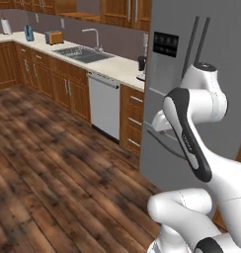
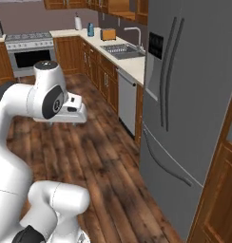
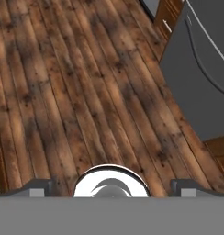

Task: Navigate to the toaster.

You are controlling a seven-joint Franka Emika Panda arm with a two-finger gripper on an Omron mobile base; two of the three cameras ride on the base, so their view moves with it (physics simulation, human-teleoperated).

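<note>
Small boxy toaster [image 1: 54, 37] with orange-brown sides and grey metal top: far off at the back of the long pale table [image 1: 117, 66], past the steel sink [image 1: 83, 53] with its tall curved tap, just beside a blue rounded kettle-like appliance [image 1: 29, 32]. Same toaster [image 2: 108, 33] in the right base view, again well beyond the sink and well apart from the base.

To do the step well: drive forward along the dark wooden plank floor [image 1: 53, 163], parallel to the run of brown cabinets, past the white dishwasher front [image 1: 104, 106] (judged the straightest line). Keep clear of the tall grey refrigerator [image 2: 184, 90] close on the right. Stop squarely facing the orange-brown box, not the blue appliance next to it. Arm best kept tucked over the base while driving.

Hard to make out: toaster only a small blurred block at this range, so no slots, lever or knob to be read. White roll [image 1: 5, 25] near the corner, possibly paper towel. Dark object [image 1: 141, 63] at the table's near end partly cut off by the refrigerator. Fingers [image 3: 32, 188] cut off at the bottom of the hand view, standing wide apart over bare floor, holding nothing. Steel oven [image 2: 30, 52] at the far wall, lower front partly hidden by the arm.
</note>
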